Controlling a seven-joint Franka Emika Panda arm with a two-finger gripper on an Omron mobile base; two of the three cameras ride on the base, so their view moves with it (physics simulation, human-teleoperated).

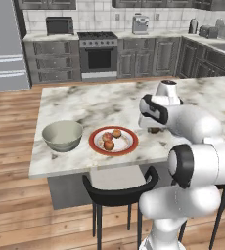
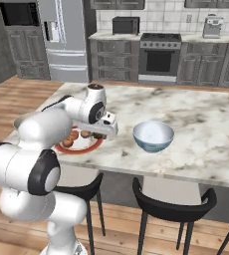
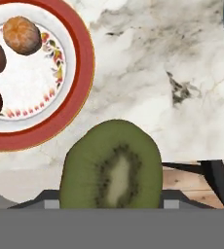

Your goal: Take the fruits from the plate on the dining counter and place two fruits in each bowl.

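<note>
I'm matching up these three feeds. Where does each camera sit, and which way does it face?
Left base view: behind the arm's left, facing the marbled dining counter, grey bowl, red-rimmed plate; white arm at lower right.
Right base view: behind its right, facing the same counter, blue-white bowl; arm at lower left.
Hand view: looks down past the tool holding a green kiwi half.
All share the plate.

base views: behind, flanking, share plate | hand: close, downward
</note>
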